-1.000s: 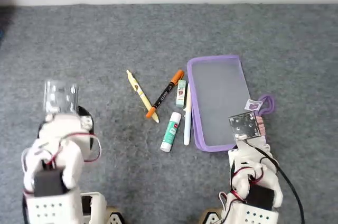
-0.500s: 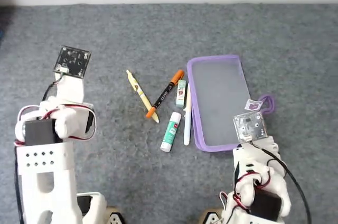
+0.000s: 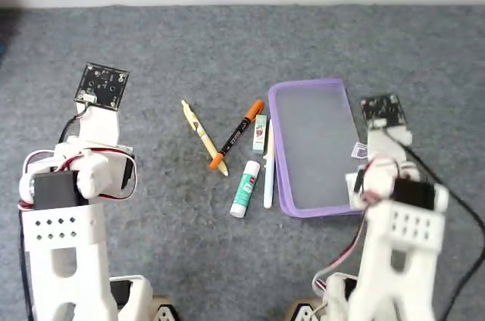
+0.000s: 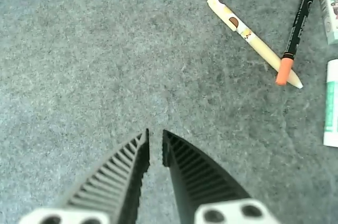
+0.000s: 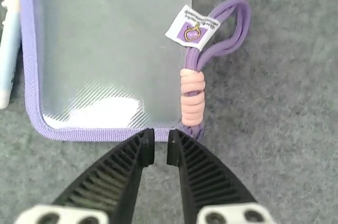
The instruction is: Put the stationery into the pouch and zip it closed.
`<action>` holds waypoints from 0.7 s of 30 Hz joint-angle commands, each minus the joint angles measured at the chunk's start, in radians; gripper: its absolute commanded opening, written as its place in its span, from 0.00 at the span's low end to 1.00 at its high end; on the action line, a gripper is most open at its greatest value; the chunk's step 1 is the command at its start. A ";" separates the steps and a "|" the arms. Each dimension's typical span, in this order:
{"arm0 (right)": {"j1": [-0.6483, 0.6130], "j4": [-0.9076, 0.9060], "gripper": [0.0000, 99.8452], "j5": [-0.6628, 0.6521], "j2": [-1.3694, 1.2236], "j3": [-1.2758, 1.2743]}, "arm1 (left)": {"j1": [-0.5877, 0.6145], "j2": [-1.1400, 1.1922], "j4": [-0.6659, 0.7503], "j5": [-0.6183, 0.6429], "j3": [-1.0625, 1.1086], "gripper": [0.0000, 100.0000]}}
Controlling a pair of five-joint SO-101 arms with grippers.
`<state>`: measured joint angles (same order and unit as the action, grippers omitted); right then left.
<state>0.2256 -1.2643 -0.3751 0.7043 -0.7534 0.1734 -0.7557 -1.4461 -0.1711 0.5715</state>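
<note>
I'm starting the loading step, with my right end effector (image 5: 160,145) hovering closed and empty at the pouch's (image 5: 105,49) corner. My left end effector (image 4: 155,145), also closed on nothing, is hanging well apart from the pouch. Next, I judge, it needs opening over the cream pen (image 4: 248,36).

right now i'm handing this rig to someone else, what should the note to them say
Left claw: jaws almost together, empty, over bare carpet off to the side of the cream pen.
Right claw: jaws almost together, empty, at the pouch edge by its purple strap.
Things: cream pen, orange marker, small green box, glue stick and white pen lie on the carpet on the pouch's left-arm side.
Done: nothing in the pouch.
Left: load all five, then zip; zip state can't be told.
</note>
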 commanded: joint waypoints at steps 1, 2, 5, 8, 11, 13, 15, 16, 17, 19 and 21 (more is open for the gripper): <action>0.005 0.007 0.08 0.020 -0.143 0.141 | 0.002 0.003 -0.008 -0.012 -0.044 0.05; 0.007 0.007 0.08 0.020 -0.177 0.160 | 0.002 0.003 -0.006 -0.012 -0.036 0.05; 0.005 0.007 0.13 0.020 -0.277 0.198 | 0.002 0.003 -0.003 -0.014 0.007 0.05; 0.004 0.008 0.19 0.020 -0.371 0.241 | 0.002 0.003 -0.002 -0.014 0.051 0.05; 0.008 0.013 0.21 0.020 -0.464 0.301 | 0.002 0.003 -0.002 -0.014 0.067 0.05; 0.007 0.013 0.21 0.020 -0.519 0.339 | 0.002 0.002 -0.002 -0.014 0.067 0.05; 0.002 0.013 0.21 0.020 -0.567 0.371 | 0.002 0.002 -0.002 -0.014 0.067 0.05; 0.002 0.013 0.21 0.020 -0.590 0.385 | 0.002 0.002 -0.002 -0.014 0.067 0.05; 0.002 0.013 0.21 0.020 -0.613 0.394 | 0.002 0.002 -0.003 -0.014 0.067 0.05; 0.007 0.012 0.21 0.020 -0.645 0.402 | 0.002 0.002 -0.005 -0.014 0.065 0.05; 0.008 0.007 0.19 0.020 -0.664 0.402 | 0.002 0.002 -0.006 -0.012 0.067 0.05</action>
<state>0.2286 -1.2643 -0.3675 0.0460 -0.3989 0.1734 -0.7541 -1.4461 -0.1711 0.6452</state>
